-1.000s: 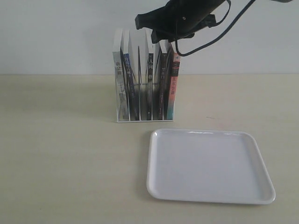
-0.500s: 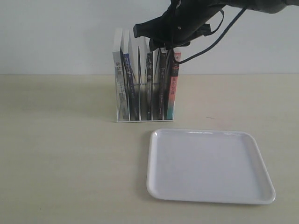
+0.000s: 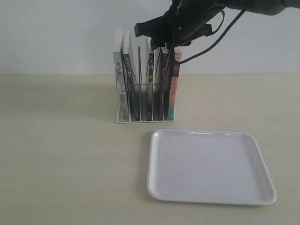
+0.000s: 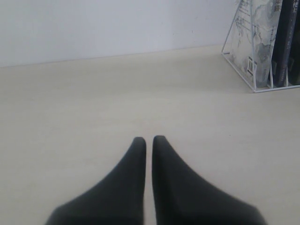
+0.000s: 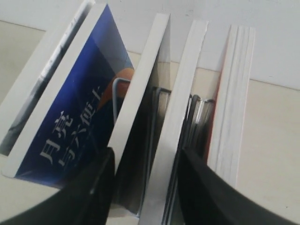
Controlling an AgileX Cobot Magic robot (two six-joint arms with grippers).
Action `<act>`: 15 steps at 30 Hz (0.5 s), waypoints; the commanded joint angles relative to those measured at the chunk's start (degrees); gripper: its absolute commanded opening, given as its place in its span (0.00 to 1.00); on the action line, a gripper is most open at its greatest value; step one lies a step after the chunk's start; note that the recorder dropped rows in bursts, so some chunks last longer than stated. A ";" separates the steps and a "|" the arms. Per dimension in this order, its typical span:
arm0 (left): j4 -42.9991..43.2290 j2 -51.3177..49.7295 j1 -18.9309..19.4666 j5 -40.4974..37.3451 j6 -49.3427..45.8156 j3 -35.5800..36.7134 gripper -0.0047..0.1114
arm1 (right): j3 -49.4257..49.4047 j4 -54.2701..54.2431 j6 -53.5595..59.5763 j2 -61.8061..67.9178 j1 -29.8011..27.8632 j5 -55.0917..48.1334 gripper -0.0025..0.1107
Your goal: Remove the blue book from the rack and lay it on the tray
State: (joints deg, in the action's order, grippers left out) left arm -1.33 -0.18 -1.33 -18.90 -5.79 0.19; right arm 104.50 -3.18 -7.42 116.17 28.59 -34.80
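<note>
Right gripper (image 3: 161, 46) at the book tops; blue book (image 3: 126, 79) upright in the rack (image 3: 145, 120).
Exterior: the book fills the second slot from the left, and the tray (image 3: 211, 199) lies nearby. Left wrist: left gripper (image 4: 146, 140) pressed together above the table (image 4: 70, 93). Right wrist: fingers (image 5: 89, 187) spread around two white-edged books (image 5: 176, 117), with the blue book just outside them.

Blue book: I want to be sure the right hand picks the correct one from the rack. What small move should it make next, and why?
Probably slide the right hand sideways toward the blue book before closing. In the right wrist view its open fingers straddle two other books, and the blue cover lies outside the nearer finger. Closing here would likely grab the wrong ones.
</note>
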 commanded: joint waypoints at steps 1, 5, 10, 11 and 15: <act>-0.14 0.18 0.11 0.91 -0.22 -0.19 0.08 | 0.21 1.09 -1.32 0.25 -0.23 1.02 0.39; -0.14 0.18 0.11 0.91 -0.22 -0.19 0.08 | 0.21 0.89 -4.17 0.06 -1.58 1.52 0.39; -0.14 0.18 0.11 0.91 -0.22 -0.19 0.08 | 0.21 0.89 -4.17 0.06 -2.35 -0.14 0.39; -0.14 0.18 0.11 0.91 -0.22 -0.19 0.08 | 0.21 0.89 -4.17 0.06 -2.35 -0.14 0.39; -0.14 0.18 0.11 0.91 -0.22 -0.19 0.08 | 0.21 0.89 -4.02 0.19 -2.34 -0.26 0.39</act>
State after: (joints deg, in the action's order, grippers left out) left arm -1.33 -0.18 -1.33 -18.90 -5.79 0.19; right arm 104.50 -3.01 -11.31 116.41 26.81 -34.27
